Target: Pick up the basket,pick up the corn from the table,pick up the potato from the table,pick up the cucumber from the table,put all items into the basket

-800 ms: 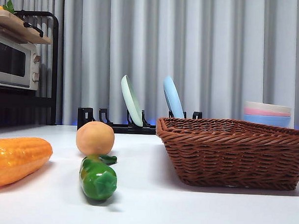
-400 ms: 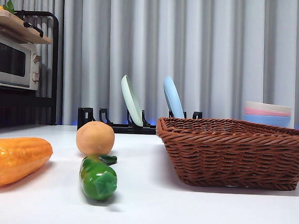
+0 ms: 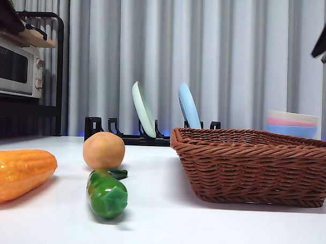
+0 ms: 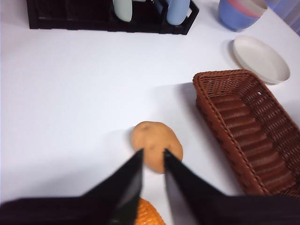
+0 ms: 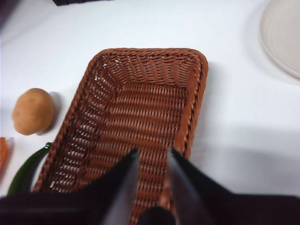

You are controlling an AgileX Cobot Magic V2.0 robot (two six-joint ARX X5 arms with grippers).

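Observation:
The brown wicker basket stands on the white table at the right. The orange-yellow corn lies at the left edge. The round tan potato sits behind the green cucumber. My left gripper hovers high above the potato and the corn, jaws close together and holding nothing. My right gripper hangs above the basket, also narrow and empty; the potato and the cucumber lie beside the basket there. In the front view, arms show only as dark tips at the top corners.
A black dish rack holding a green and a blue plate stands at the back. Stacked bowls sit behind the basket, with a white plate near them. A microwave on a shelf fills the far left.
Dark arm tips have come into both top corners of the front view. The basket and the vegetables have not moved.

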